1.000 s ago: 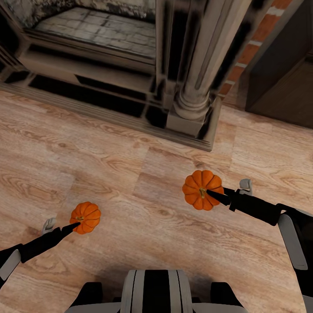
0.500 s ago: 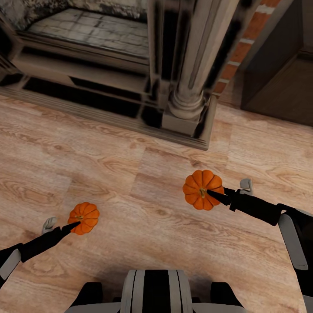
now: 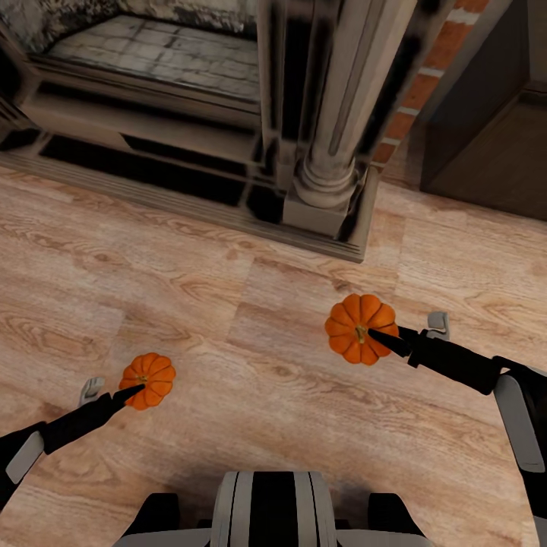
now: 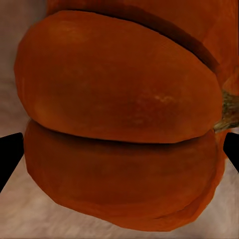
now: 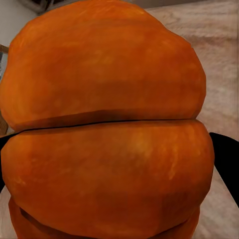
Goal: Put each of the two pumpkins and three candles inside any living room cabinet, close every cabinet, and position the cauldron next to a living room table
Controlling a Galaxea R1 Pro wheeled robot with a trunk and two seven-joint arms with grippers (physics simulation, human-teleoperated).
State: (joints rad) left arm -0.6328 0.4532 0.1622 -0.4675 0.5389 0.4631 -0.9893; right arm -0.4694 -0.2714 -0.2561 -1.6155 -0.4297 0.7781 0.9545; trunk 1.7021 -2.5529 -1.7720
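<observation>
Two ribbed orange pumpkins are over the wooden floor, one in each hand. The smaller-looking pumpkin [image 3: 150, 378] is at the lower left, and my left gripper [image 3: 137, 390] is shut on it at its near side. In the left wrist view this pumpkin [image 4: 119, 109] sits between black fingertips [image 4: 10, 157] at both edges. The other pumpkin [image 3: 361, 328] is at the centre right, with my right gripper [image 3: 382, 342] shut on it. Up close, that pumpkin [image 5: 104, 124] spans the right wrist view, with a dark finger [image 5: 226, 162] at its side.
A stone fireplace surround with a round column base [image 3: 327, 190] stands ahead on a dark hearth [image 3: 152, 163]. A brick strip [image 3: 414, 91] and a dark-brown wooden unit [image 3: 494, 152] are at the upper right. The floor planks [image 3: 251, 319] between my arms are bare.
The view shifted a little early on. Since then my right gripper has carried its pumpkin slightly right and away from me, and the left one has edged slightly up in the picture.
</observation>
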